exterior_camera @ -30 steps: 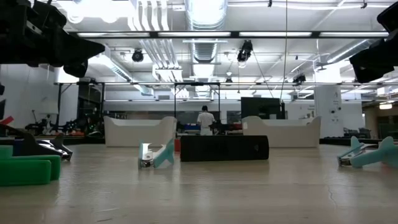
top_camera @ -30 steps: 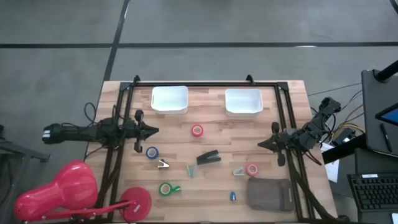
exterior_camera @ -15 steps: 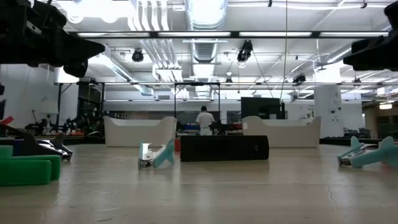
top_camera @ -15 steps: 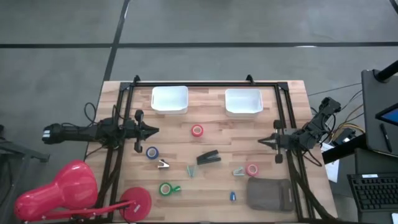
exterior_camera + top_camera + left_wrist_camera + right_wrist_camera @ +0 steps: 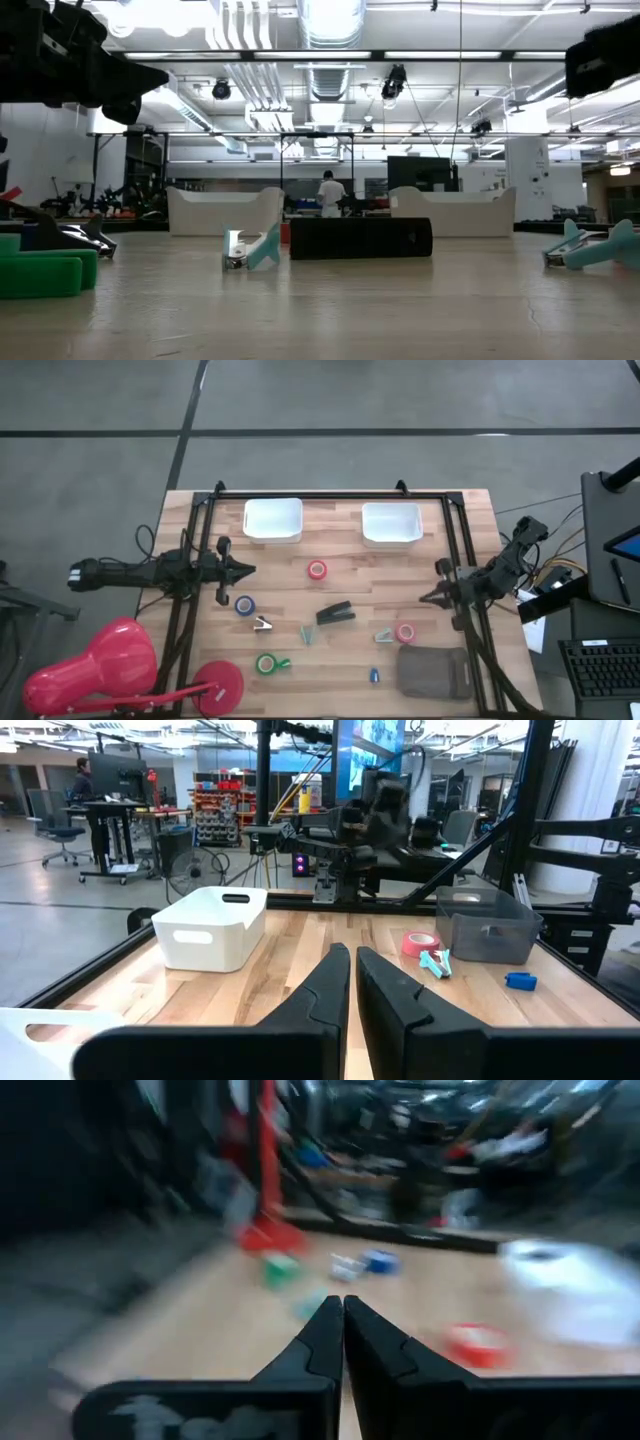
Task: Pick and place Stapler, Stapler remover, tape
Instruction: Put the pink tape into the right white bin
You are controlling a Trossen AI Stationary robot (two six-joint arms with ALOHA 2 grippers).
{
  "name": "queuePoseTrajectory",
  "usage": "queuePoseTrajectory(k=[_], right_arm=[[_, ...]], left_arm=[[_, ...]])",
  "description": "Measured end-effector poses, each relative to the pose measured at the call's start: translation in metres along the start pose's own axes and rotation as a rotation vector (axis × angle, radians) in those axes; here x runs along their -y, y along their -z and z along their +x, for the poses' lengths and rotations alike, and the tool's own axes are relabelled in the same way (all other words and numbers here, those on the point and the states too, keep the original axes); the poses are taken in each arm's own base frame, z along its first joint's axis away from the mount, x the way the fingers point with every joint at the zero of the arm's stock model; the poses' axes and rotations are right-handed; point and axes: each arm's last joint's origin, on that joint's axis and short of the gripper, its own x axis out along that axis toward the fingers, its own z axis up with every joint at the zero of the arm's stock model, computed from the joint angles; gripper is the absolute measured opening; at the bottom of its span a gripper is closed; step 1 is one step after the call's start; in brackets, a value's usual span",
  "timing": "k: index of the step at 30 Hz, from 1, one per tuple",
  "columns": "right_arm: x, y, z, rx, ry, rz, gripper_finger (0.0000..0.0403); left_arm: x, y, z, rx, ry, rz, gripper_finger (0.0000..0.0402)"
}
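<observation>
Wooden table (image 5: 330, 650), high view: no legible writing shows. With the black stapler (image 5: 336, 614) near the table's middle as landmark, a red tape roll (image 5: 317, 570) lies beyond it, a blue roll (image 5: 245, 604) to its left, a green roll (image 5: 266, 663) nearer and to the left, and a second red roll (image 5: 405, 632) to its right beside a grey bin (image 5: 434, 671). Two white bins (image 5: 273, 520) stand along the far edge. Left gripper (image 5: 248, 570) hovers left of the stapler, right gripper (image 5: 424, 598) right of it.

Low view: stapler (image 5: 360, 238) lies flat mid-table.

Wrist views: left gripper (image 5: 352, 963) and right gripper (image 5: 342, 1312) each have fingers nearly touching, holding nothing.
</observation>
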Motion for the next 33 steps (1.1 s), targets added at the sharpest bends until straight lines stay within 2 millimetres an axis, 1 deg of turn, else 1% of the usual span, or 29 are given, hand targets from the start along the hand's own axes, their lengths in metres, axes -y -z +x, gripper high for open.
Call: queuePoseTrajectory(k=[1,2,6,11,13,17,21,24,26,29,33], right_arm=[[-0.001,-0.003,0.000,0.028,-0.020,0.090,0.0008],[-0.001,-0.006,0.000,0.056,-0.027,0.143,0.0008],[-0.001,-0.017,-0.001,0.154,-0.037,0.266,0.0008],[0.004,-0.023,-0.002,0.225,0.107,0.304,0.0008],[0.003,-0.025,-0.001,0.243,0.112,0.351,0.0008],[0.001,-0.028,0.002,0.262,0.094,0.369,0.0008],[-0.006,-0.023,0.011,0.191,0.025,0.378,0.0009],[-0.011,-0.019,0.020,0.113,0.040,0.346,0.0012],[-0.015,-0.020,0.027,0.067,0.050,0.336,0.0022],[-0.021,-0.019,0.039,-0.008,0.078,0.353,0.0051],[-0.024,-0.020,0.054,-0.158,0.156,0.346,0.0112]], left_arm=[[0.000,0.000,0.000,0.000,0.000,0.000,0.0028],[0.000,0.000,0.000,0.000,-0.001,0.000,0.0028],[0.000,0.000,0.000,0.000,-0.001,0.000,0.0028],[0.000,0.000,0.000,-0.001,0.000,0.000,0.0028],[0.000,0.000,0.000,0.000,-0.001,0.000,0.0028],[0.000,0.000,0.000,0.000,-0.001,0.000,0.0028],[0.000,0.000,0.000,0.000,0.000,0.000,0.0028],[0.000,0.000,0.000,0.000,0.000,0.000,0.0028],[0.000,0.000,0.000,-0.001,0.000,0.000,0.0028],[0.000,0.000,0.000,-0.001,-0.001,0.000,0.0028],[0.000,0.000,0.000,0.000,-0.001,0.000,0.0028]])
